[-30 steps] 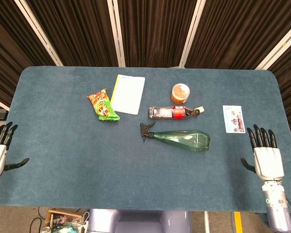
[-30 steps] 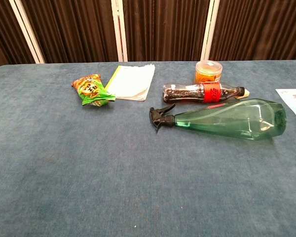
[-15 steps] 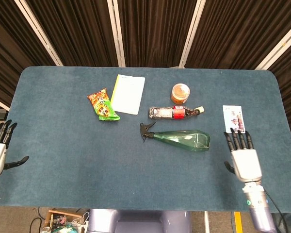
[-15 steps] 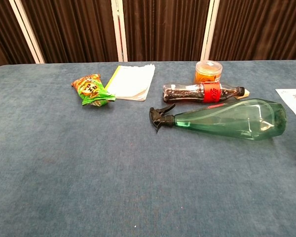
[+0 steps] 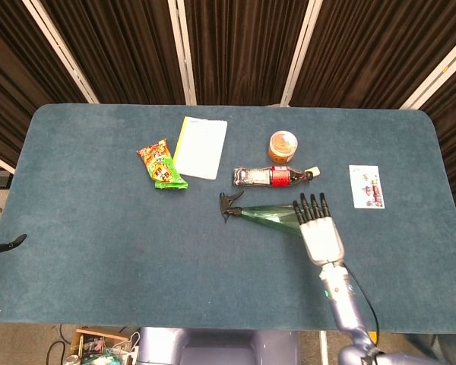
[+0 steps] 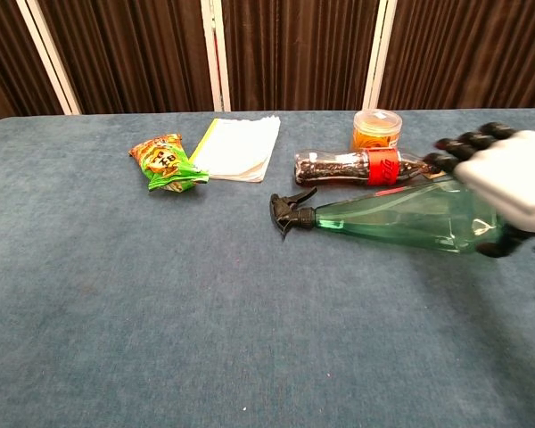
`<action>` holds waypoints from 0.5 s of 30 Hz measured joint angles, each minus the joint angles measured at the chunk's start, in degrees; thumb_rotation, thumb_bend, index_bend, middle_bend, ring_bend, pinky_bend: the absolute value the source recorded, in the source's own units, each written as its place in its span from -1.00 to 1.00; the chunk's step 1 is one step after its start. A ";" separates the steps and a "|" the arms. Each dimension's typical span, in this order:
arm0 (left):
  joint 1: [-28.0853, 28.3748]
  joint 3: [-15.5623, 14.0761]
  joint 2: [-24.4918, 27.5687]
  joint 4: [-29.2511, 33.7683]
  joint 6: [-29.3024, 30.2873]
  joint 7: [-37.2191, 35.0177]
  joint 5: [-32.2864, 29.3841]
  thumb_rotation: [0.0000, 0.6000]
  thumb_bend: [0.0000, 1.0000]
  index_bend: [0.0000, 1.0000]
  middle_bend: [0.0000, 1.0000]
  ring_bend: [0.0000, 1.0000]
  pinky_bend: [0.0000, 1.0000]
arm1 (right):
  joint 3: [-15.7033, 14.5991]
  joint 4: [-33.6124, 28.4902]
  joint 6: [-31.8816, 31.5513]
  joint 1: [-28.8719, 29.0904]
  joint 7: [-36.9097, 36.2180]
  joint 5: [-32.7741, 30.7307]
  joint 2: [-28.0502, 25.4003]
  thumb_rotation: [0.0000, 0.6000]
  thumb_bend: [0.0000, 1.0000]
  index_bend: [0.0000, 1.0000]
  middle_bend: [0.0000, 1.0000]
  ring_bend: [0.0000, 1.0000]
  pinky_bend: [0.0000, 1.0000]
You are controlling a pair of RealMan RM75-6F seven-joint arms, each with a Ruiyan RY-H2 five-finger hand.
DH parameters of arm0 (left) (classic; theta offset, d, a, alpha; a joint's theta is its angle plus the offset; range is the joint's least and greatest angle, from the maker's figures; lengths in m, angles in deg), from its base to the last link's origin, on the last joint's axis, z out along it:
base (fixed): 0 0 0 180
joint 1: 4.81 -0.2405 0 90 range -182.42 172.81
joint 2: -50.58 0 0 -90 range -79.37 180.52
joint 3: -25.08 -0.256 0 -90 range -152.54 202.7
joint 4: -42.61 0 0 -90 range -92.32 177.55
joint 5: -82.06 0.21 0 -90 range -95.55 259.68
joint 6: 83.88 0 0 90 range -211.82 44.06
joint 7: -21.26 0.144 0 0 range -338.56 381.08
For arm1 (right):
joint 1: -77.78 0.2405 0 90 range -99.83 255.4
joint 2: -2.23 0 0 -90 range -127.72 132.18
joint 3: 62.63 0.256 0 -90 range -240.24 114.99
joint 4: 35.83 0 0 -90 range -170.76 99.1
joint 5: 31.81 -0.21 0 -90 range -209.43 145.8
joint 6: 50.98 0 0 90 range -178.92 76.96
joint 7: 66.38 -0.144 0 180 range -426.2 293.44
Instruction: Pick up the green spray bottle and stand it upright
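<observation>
The green spray bottle [image 5: 270, 217] lies on its side mid-table, black spray head [image 5: 229, 205] pointing left; the chest view shows the bottle [image 6: 392, 218] the same way. My right hand [image 5: 319, 232] hovers over its wide end with fingers straight and apart, hiding that end. In the chest view the right hand [image 6: 508, 183] covers the bottle's base, with the thumb showing below it. I see no grip on the bottle. Of my left hand [image 5: 6, 245] only a dark fingertip shows at the table's left edge.
A cola bottle [image 5: 273, 176] lies just behind the spray bottle, with an orange-lidded jar [image 5: 282, 144] behind that. A white notebook [image 5: 201, 147] and a snack packet [image 5: 161, 164] sit to the left. A card [image 5: 365, 186] lies to the right.
My right hand has swept left from the table's right edge to above the bottle's wide end. The left hand has moved almost out of view. The bottle has not moved.
</observation>
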 measured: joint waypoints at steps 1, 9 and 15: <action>0.04 0.12 0.04 -0.13 -0.18 -0.14 -0.19 1.00 -0.79 -1.00 -1.00 -1.00 -0.83 | 0.44 0.63 0.33 0.83 1.02 -0.88 0.86 1.00 -0.52 -1.00 -1.00 -1.00 -1.00; 0.50 0.34 0.16 -0.86 -1.92 -0.79 -1.07 1.00 -0.79 -1.00 -1.00 -1.00 -0.83 | 2.33 4.78 0.64 5.08 7.23 -6.13 7.03 1.00 -0.52 -1.00 -1.00 -1.00 -1.00; 0.47 0.34 0.40 -0.92 -2.13 -1.56 -1.02 1.00 -0.79 -1.00 -1.00 -1.00 -0.83 | 2.26 6.98 0.37 6.92 9.06 -9.06 10.28 1.00 -0.52 -1.00 -1.00 -1.00 -1.00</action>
